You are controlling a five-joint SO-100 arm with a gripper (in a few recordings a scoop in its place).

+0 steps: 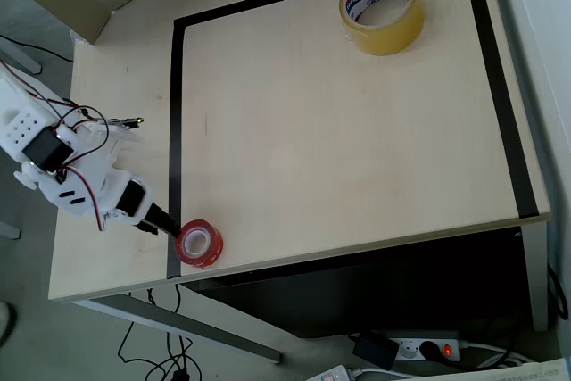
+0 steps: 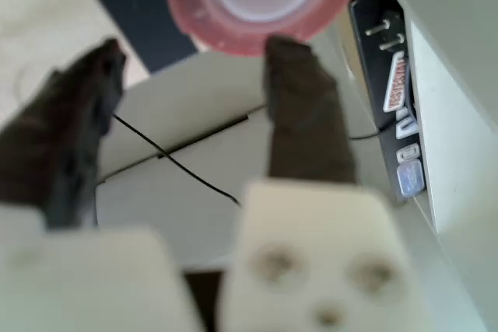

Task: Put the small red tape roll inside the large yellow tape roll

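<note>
Sitting under everything is the pale wooden table (image 1: 339, 140), with a black tape border (image 1: 176, 131) marking a rectangle on top. The white arm (image 1: 71, 171) hangs over the table's left edge in the overhead view. Far from the gripper, way across at the opposite top corner of the rectangle, the large yellow tape roll (image 1: 382, 10) lies flat. The gripper (image 2: 194, 56) has its dark fingers (image 2: 299, 106) partly open, nothing clamped between them. Right at the fingertips is the small red tape roll (image 1: 199, 243), lying flat on the border line near the table's front edge. One fingertip looks like it's touching the roll's rim in the wrist view, but it's blurry, so hard to say.
</note>
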